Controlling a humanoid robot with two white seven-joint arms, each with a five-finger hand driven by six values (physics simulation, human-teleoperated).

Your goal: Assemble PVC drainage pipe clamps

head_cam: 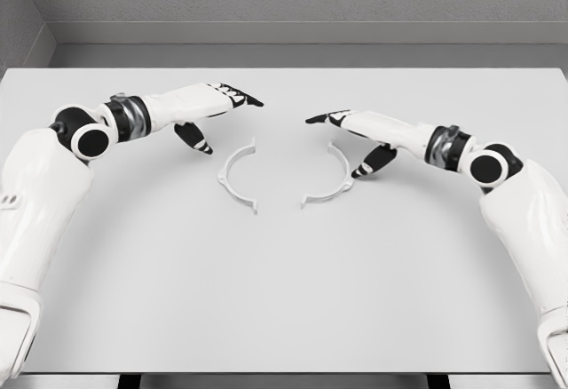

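Between the spread, empty left robot hand (216, 109) and right robot hand (355, 136), two clamp halves (238, 177) face each other.

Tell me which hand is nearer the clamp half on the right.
Right. The right hand hovers just beside the right clamp half, open; the left hand is farther off, beyond the left clamp half.

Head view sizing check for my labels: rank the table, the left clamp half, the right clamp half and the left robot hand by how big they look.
1. Table, by far.
2. Left robot hand.
3. Left clamp half and right clamp half: they look alike, so no ranking between them.
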